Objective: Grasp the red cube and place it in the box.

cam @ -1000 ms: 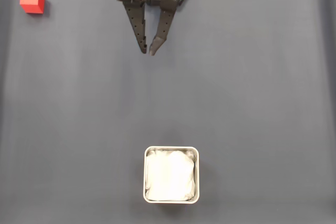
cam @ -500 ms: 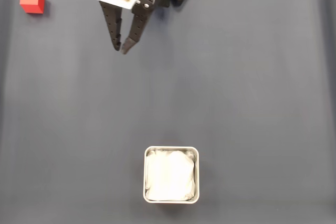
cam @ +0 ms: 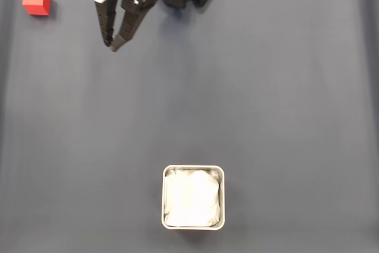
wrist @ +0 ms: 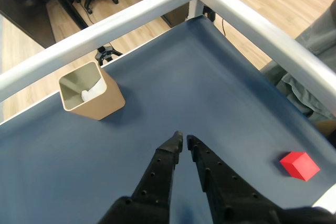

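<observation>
Gripper pressed together, empty, near table top edge | red cube at top-left corner | box by bottom edge | its tan side wall seen in wrist view.

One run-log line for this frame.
gripper: nearly shut, empty | red cube: on mat, ungrasped | box: no cube inside

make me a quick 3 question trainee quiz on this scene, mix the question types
1. True or false: the red cube lies inside the box.
2. In the wrist view, the gripper has its jaws: A) wide open B) nearly closed, holding nothing C) clamped on the cube.
3. In the fixed view, which corner of the dark blue mat holds the cube?

Key: 1 false; 2 B; 3 top left.
</observation>
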